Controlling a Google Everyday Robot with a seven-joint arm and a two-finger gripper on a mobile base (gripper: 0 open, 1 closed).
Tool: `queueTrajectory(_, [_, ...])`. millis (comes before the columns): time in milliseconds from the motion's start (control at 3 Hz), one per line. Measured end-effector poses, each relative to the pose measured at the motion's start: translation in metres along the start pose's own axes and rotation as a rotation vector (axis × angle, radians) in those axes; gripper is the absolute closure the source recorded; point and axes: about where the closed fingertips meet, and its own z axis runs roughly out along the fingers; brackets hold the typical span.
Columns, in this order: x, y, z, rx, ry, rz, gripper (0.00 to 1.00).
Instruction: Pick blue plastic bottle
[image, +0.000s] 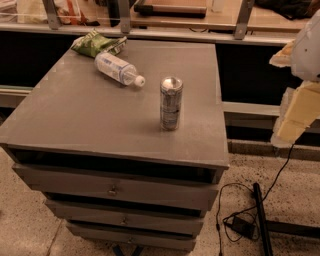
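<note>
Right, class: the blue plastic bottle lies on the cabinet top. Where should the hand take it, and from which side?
Probably the labelled middle of the blue plastic bottle, from above, squeezing across its width: it lies on its side, round body exposed, its base close to the green snack bag. The hand hangs at the right, off the cabinet.

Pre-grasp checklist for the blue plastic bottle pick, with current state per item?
1. Target in view: blue plastic bottle lies on its side on the cabinet top: ok.
2. Bottle apart from the can: ok.
3. Bottle free of the green snack bag: cannot tell, its base end lies close to the bag.
4. The gripper above the bottle: not ok, it hangs beyond the cabinet's right edge.
5. Low approach path: not ok, the upright can stands roughly between.
</note>
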Motion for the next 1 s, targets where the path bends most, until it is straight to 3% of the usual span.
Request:
queueTrajectory(667, [-0.007,-0.003,0.001,0.011,-0.012,0.029,0.0])
queueTrajectory(1000, [-0.039,-0.024,0.004,0.029,-0.122,0.072,0.0])
